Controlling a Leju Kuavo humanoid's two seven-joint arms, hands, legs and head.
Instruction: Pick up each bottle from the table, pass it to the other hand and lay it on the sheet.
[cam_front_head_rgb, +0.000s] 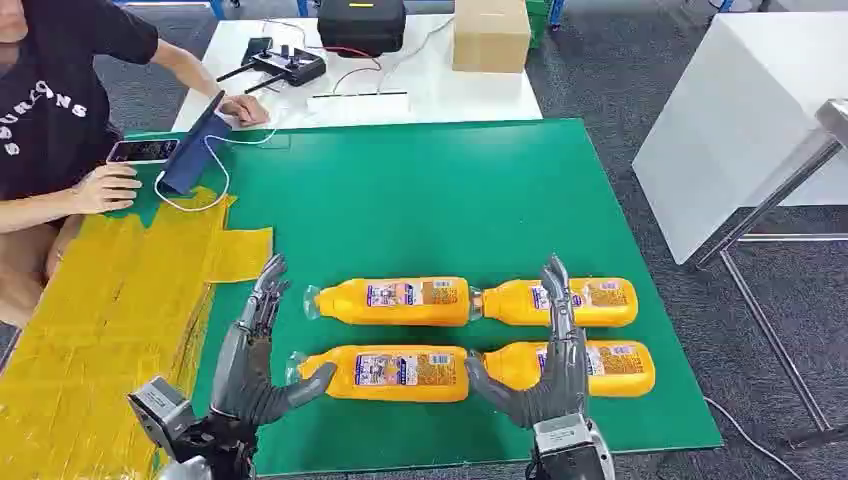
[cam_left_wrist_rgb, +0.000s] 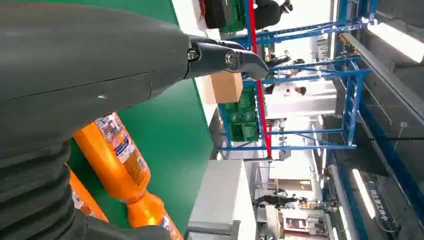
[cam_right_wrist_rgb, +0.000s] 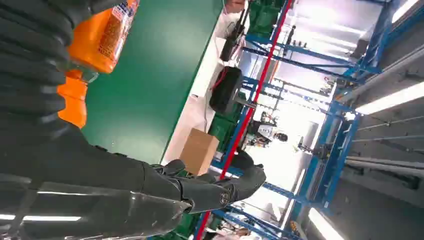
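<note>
Several orange bottles lie on their sides on the green table (cam_front_head_rgb: 420, 190), in two rows of two. My left hand (cam_front_head_rgb: 252, 358) is open with its fingers stretched forward, and its thumb reaches the cap end of the front left bottle (cam_front_head_rgb: 390, 372). My right hand (cam_front_head_rgb: 550, 372) is open too, standing over the neck of the front right bottle (cam_front_head_rgb: 610, 368), fingers reaching across the back right bottle (cam_front_head_rgb: 590, 302). The back left bottle (cam_front_head_rgb: 395, 300) lies free. The yellow sheet (cam_front_head_rgb: 110, 320) covers the table's left side. The left wrist view shows my left hand (cam_left_wrist_rgb: 100, 65) beside a bottle (cam_left_wrist_rgb: 117, 155); the right wrist view shows my right hand (cam_right_wrist_rgb: 125, 195) and a bottle (cam_right_wrist_rgb: 102, 37).
A person sits at the far left with a hand (cam_front_head_rgb: 105, 188) on the sheet, beside a phone (cam_front_head_rgb: 142, 150) and a blue tablet (cam_front_head_rgb: 195, 145). Behind stands a white table with a remote (cam_front_head_rgb: 285, 65), a black case (cam_front_head_rgb: 362, 25) and a cardboard box (cam_front_head_rgb: 490, 35). A white table (cam_front_head_rgb: 740, 120) stands right.
</note>
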